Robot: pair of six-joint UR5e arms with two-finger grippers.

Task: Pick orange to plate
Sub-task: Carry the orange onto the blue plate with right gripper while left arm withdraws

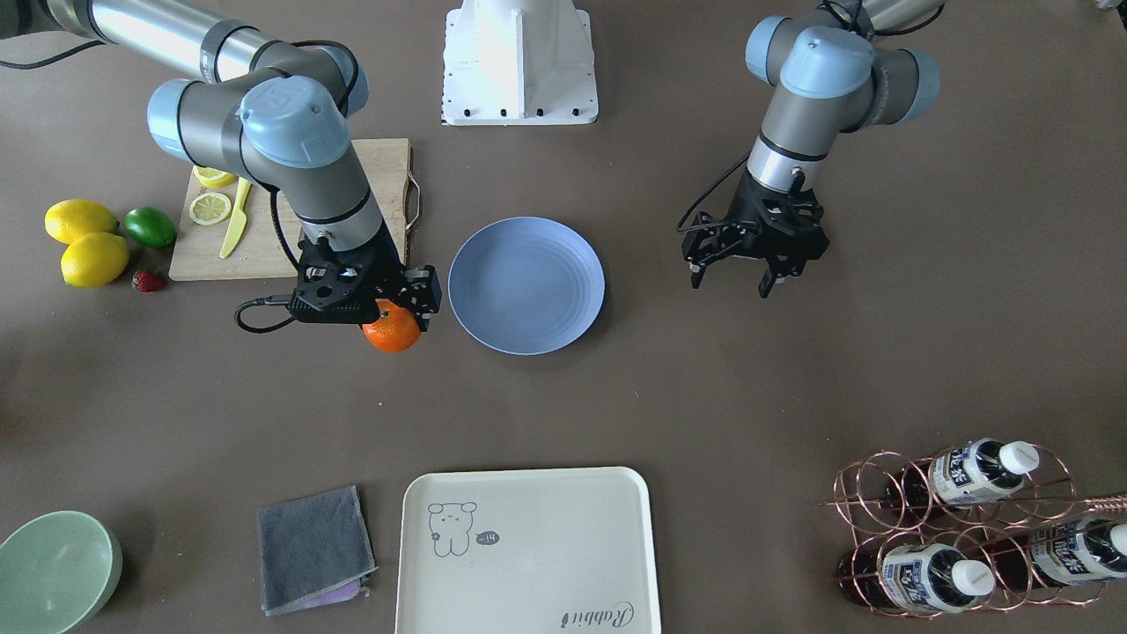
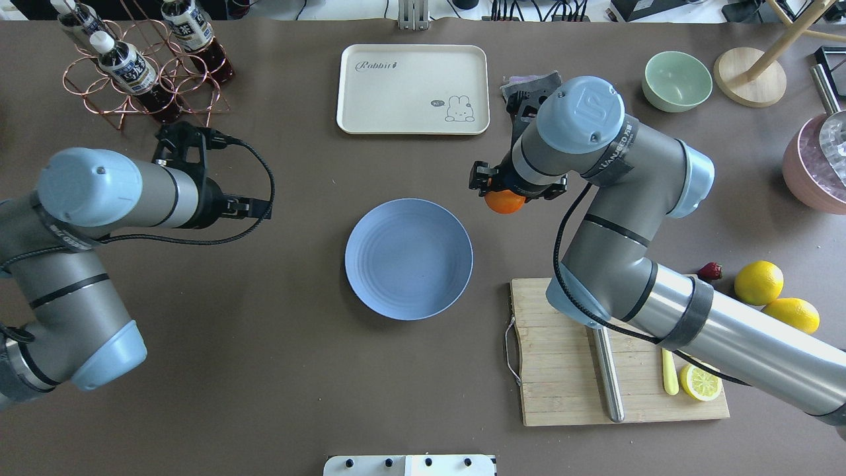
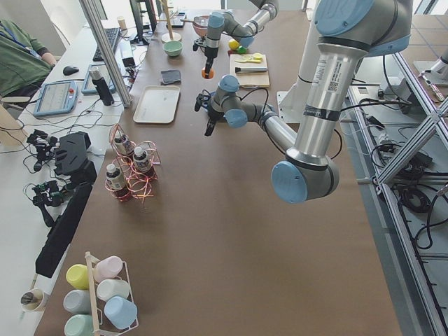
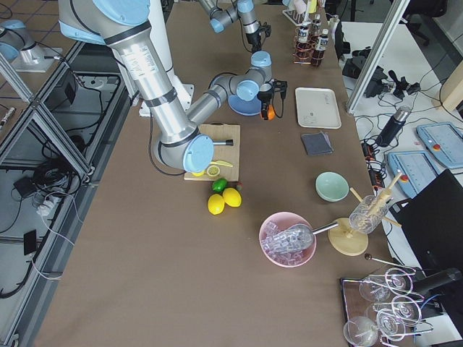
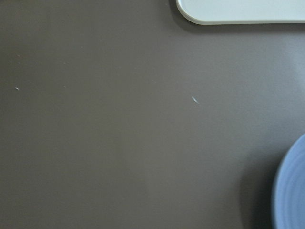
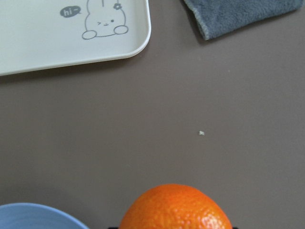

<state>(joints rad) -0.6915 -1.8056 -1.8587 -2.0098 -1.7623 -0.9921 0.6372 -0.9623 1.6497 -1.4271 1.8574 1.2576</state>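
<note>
1 orange (image 1: 392,333) | gripped by right hand (image 1: 398,310) | left hand (image 1: 731,278) fingers spread | 1 plate (image 1: 526,285)

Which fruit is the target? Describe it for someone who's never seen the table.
Find the blue plate at the centre of the table. Just off its rim, the right gripper holds the orange: the only bright-orange fruit, unlike the yellow lemons by the cutting board.

In the front view the right gripper (image 1: 398,310) hid the top of the orange (image 1: 392,335); the right wrist camera cropped it at the lower edge, the left caught only a blurred sliver of the plate (image 5: 294,195).
</note>
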